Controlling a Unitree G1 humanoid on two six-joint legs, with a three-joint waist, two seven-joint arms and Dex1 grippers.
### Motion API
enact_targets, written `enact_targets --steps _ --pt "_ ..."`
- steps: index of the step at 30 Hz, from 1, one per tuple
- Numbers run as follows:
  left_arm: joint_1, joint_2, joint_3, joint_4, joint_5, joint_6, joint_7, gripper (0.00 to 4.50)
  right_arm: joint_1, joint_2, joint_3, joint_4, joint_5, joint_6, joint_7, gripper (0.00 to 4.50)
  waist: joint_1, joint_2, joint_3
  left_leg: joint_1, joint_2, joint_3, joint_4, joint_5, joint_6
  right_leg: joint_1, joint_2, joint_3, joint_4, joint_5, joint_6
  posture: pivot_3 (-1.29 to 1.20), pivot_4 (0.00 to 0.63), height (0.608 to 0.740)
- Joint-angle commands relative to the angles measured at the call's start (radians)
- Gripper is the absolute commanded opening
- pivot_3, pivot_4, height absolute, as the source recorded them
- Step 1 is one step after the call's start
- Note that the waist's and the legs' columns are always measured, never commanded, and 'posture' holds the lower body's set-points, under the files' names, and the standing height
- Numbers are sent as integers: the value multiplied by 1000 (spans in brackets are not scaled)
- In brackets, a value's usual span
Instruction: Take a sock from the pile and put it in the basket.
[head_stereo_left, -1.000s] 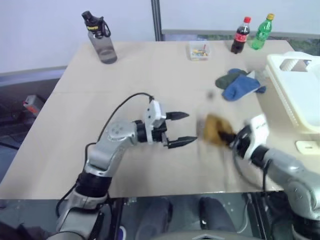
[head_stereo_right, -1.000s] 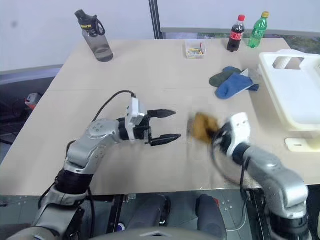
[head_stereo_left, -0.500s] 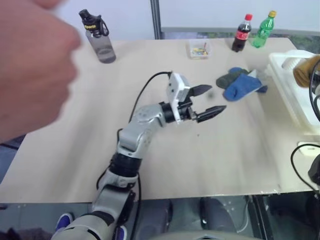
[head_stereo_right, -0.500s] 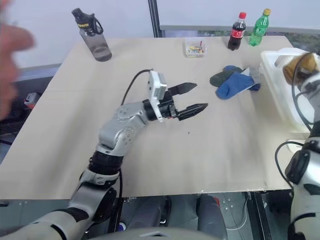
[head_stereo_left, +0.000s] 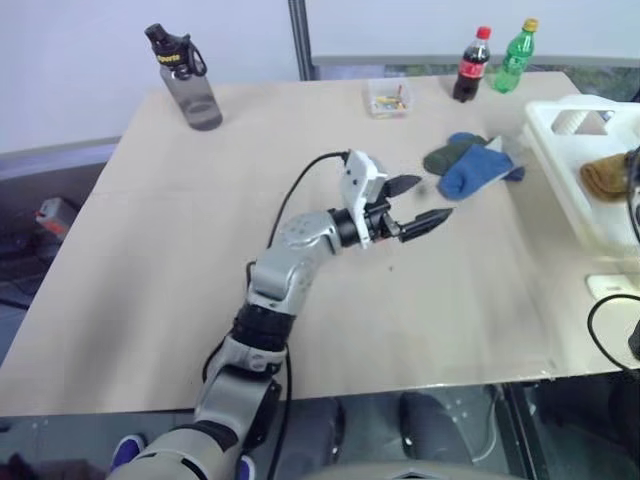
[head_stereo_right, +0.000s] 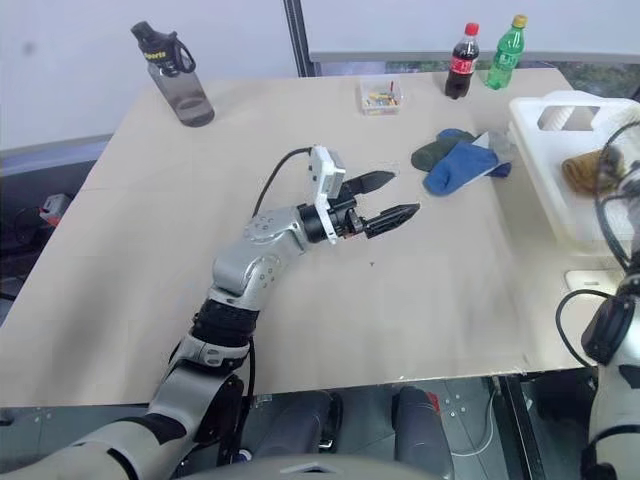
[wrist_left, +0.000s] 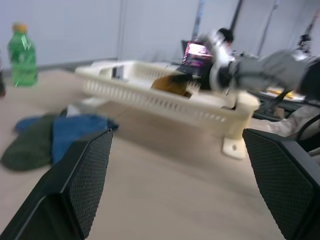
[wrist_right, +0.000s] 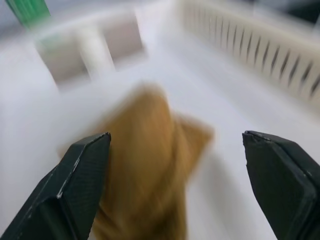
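Observation:
The pile (head_stereo_left: 472, 166), a blue sock and a dark green one, lies on the table's far right, beside the white slotted basket (head_stereo_left: 560, 165). A mustard-yellow sock (head_stereo_left: 603, 176) lies inside the basket. In the right wrist view my right gripper (wrist_right: 176, 136) hangs open just above that sock (wrist_right: 150, 165), its fingers clear of it. My left gripper (head_stereo_left: 433, 198) is open and empty above the table, pointing toward the pile and a short way from it. The left wrist view shows the pile (wrist_left: 55, 137), the basket (wrist_left: 165, 102) and my right arm (wrist_left: 260, 65) over it.
A grey water bottle (head_stereo_left: 185, 80) stands at the far left. A small clear box (head_stereo_left: 385, 98), a cola bottle (head_stereo_left: 468, 68) and a green bottle (head_stereo_left: 513, 60) line the far edge. A small white piece (head_stereo_left: 610, 287) lies by the basket's near end.
My right gripper carried the mustard sock from mid-table to over the basket and opened; the sock now lies inside. My left gripper moved toward the pile. A person's hand has left the view.

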Motion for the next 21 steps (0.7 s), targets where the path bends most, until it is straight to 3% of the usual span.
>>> enact_targets --steps 1,5,11,15,21 --pt "-33 34 37 23 -9 0 -29 4500 166 17 11 -459 46 113 9 4475 0 0 0 0 0 0 0 0 0 0 0 0 0 0 0 0 150 740" --pt "-25 119 57 52 7 -32 -82 4500 475 7 107 -977 50 203 78 4475 -2 1 -1 -1 0 -2 0 0 0 -2 1 -1 0 -1 1 0 150 740" --pt "112 354 145 -78 -38 27 -195 4500 922 120 235 -1454 54 277 69 4475 -2 1 -1 0 2 -2 0 -1 1 -2 2 0 2 -1 1 0 150 740" --pt "219 462 196 -185 -88 82 -231 4500 1077 152 266 -1547 28 269 84 4475 2 1 -1 -1 1 -1 0 -1 1 -3 0 1 2 -1 1 0 150 740" --pt "320 541 252 -285 -148 155 -241 4500 1067 143 256 -1535 19 266 129 4475 8 0 0 5 0 -4 4 -3 4 6 -1 -3 1 -3 6 0 150 740"
